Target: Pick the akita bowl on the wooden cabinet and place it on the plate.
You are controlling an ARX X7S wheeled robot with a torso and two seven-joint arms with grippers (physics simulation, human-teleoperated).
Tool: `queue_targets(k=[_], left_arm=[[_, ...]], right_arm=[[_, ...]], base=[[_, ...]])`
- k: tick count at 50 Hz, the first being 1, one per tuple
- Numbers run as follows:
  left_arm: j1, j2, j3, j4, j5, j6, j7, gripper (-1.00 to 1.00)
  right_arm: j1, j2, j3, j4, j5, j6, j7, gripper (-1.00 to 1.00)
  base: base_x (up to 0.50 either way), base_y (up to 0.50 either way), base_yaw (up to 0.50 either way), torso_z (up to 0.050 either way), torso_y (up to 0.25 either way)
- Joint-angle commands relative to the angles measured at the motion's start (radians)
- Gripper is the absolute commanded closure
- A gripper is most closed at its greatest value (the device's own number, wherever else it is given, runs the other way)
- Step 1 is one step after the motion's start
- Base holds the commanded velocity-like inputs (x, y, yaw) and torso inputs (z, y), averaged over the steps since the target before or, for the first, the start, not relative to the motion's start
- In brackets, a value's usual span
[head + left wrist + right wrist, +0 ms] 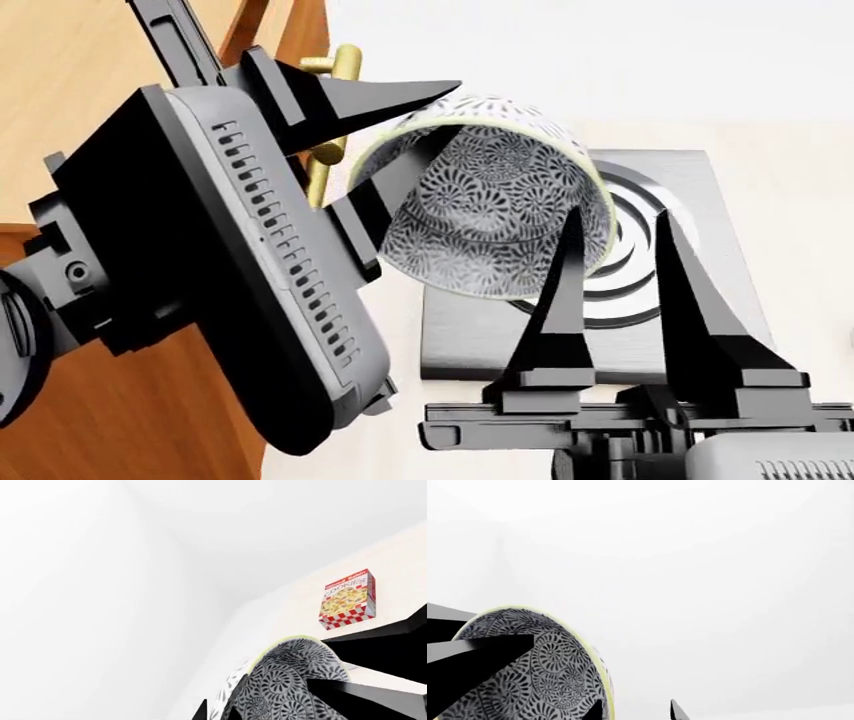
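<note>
The akita bowl (487,205) hangs in the air tipped on its side, black-and-white patterned with a pale rim. My left gripper (427,125) is shut on its rim, one finger outside the wall and one inside. The left wrist view shows the bowl (293,685) right beside that gripper (217,712). My right gripper (617,230) stands open just under the bowl, fingers pointing up, one finger crossing the rim. In the right wrist view the bowl (534,670) lies beside the right gripper (635,712). The wooden cabinet (80,60) fills the left. The plate is out of view.
A grey square stove (694,180) with a ringed burner lies on the pale counter below the bowl. A brass handle (334,70) sticks out of the cabinet behind the left gripper. A red and white cookies box (347,599) stands on the counter.
</note>
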Motion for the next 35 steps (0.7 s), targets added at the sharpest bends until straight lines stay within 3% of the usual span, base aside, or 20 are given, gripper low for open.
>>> queue_targets(k=[1,12,20,30,31,34,35], left_arm=[[0.008,0.012,-0.03,0.002,0.031,0.015,0.015,1.0],[0.009,0.012,-0.031,0.006,0.029,0.018,0.016,1.0],[0.012,0.011,-0.032,0.005,0.025,0.014,0.012,1.0],[0.011,0.023,-0.025,-0.024,0.024,-0.012,-0.008,1.0],[0.012,0.023,-0.014,-0.021,0.034,-0.013,-0.002,-1.0],[0.014,0.024,0.002,-0.014,0.045,-0.023,-0.004,-1.0],[0.044,0.026,-0.015,-0.006,0.072,0.002,-0.068,-1.0]], right_arm=[[-0.018,-0.02,0.042,0.014,-0.023,-0.008,0.007,1.0],[-0.017,-0.02,0.046,0.014,-0.006,0.007,0.021,1.0],[0.043,0.004,-0.004,-0.036,-0.062,0.16,0.094,1.0],[0.036,0.016,-0.007,-0.076,-0.086,0.16,0.109,1.0],[0.026,0.017,-0.003,-0.075,-0.082,0.148,0.105,1.0],[0.013,0.019,0.004,-0.079,-0.087,0.138,0.111,1.0],[0.012,0.019,0.014,-0.08,-0.08,0.132,0.114,1.0]], base=[[0.0,0.0,0.0,0.01,0.0],[0.0,0.0,0.0,0.0,0.001],[0.0,0.0,0.0,0.0,0.0],[0.0,0.0,0.0,0.0,0.0],[0.0,0.0,0.0,0.0,0.0],[0.0,0.0,0.0,0.0,0.003],[0.0,0.0,0.0,0.0,0.0]])
